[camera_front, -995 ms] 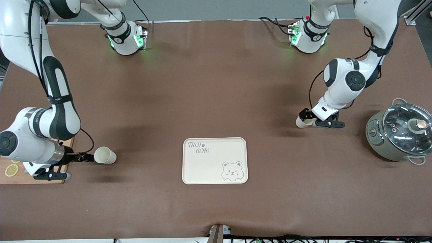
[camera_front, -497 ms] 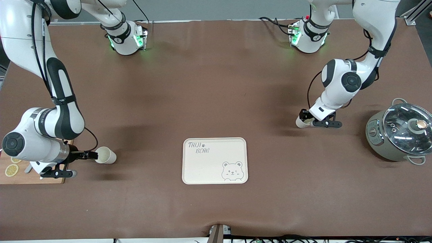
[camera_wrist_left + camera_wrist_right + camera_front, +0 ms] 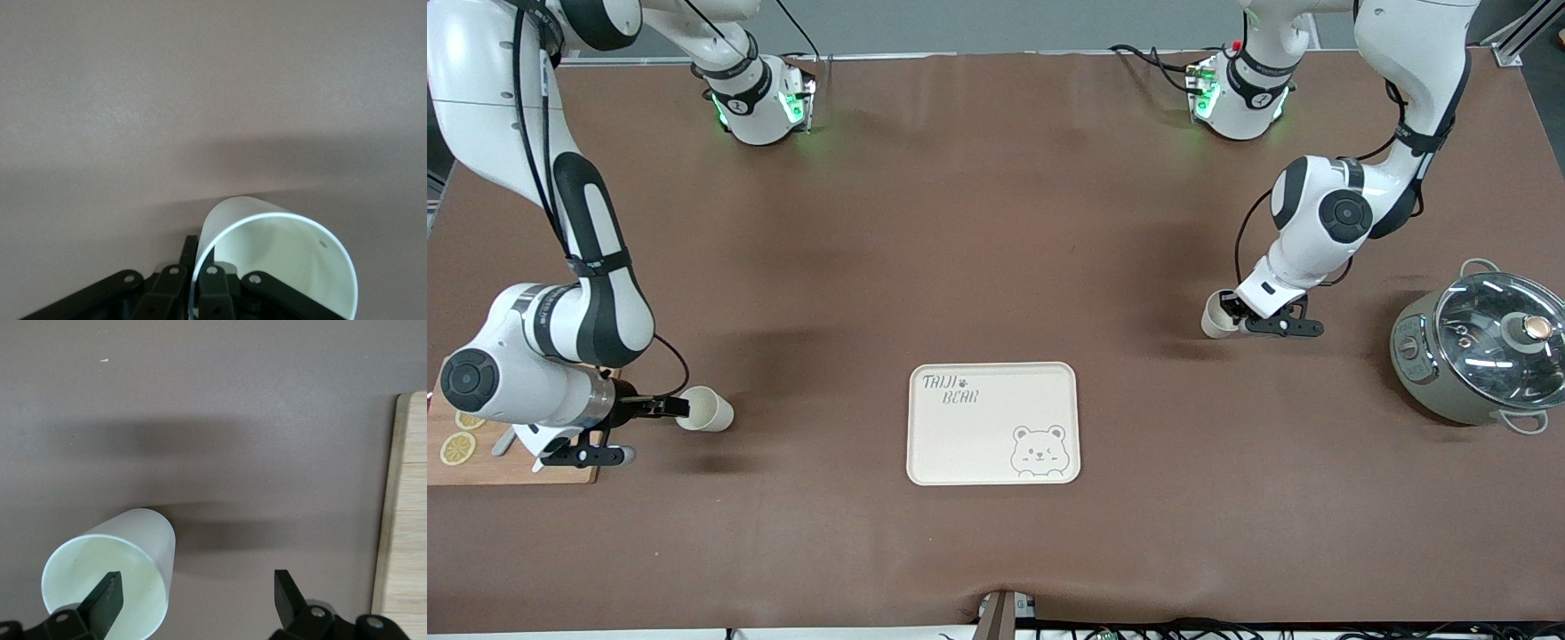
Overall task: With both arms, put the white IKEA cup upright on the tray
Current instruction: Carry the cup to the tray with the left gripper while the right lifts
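Two white cups show. One cup (image 3: pixel 708 411) lies on its side near the right arm's end, mouth toward my right gripper (image 3: pixel 682 408). That gripper is open, with one finger inside the mouth and the other outside; in the right wrist view the cup (image 3: pixel 143 533) sits at one finger, the gripper (image 3: pixel 197 595) wide. My left gripper (image 3: pixel 1230 310) is shut on the rim of the other cup (image 3: pixel 1213 317), tilted low over the table; the left wrist view shows the gripper (image 3: pixel 200 270) pinching the cup (image 3: pixel 280 263) wall. The cream tray (image 3: pixel 993 423) lies between them, nearer the front camera.
A grey pot with a glass lid (image 3: pixel 1482 345) stands at the left arm's end. A wooden cutting board (image 3: pixel 480 462) with lemon slices lies under the right arm's wrist; its edge shows in the right wrist view (image 3: pixel 403 520).
My right gripper has moved toward its cup, one finger now in the mouth. My left gripper has shifted its cup slightly toward the right arm's end and tilted it more upright.
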You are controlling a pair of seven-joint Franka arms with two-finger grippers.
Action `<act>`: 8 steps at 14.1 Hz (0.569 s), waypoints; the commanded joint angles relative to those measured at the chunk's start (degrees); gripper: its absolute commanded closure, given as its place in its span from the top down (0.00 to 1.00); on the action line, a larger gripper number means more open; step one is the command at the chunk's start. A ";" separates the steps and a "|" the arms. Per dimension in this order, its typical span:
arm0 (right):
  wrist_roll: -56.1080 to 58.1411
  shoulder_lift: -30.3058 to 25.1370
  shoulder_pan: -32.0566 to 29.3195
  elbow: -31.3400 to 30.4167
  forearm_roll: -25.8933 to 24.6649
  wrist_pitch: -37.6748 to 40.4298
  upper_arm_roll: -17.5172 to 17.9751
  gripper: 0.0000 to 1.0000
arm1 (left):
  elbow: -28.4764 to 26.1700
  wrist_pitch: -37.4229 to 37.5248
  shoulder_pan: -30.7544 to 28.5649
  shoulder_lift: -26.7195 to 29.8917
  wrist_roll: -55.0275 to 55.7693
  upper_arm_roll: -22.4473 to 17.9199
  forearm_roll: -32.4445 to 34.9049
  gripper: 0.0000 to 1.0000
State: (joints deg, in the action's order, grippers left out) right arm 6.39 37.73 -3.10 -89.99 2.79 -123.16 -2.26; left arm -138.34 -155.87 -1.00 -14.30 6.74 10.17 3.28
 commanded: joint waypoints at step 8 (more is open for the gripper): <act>0.82 0.50 0.38 -2.29 0.90 -3.75 0.06 1.00 | 37.47 21.44 9.95 -16.61 23.47 0.03 1.37 0.00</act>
State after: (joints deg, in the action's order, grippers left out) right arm 6.39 38.15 -2.97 -91.24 2.80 -125.29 -2.11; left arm -113.50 -142.72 5.91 -24.07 24.02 10.38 3.30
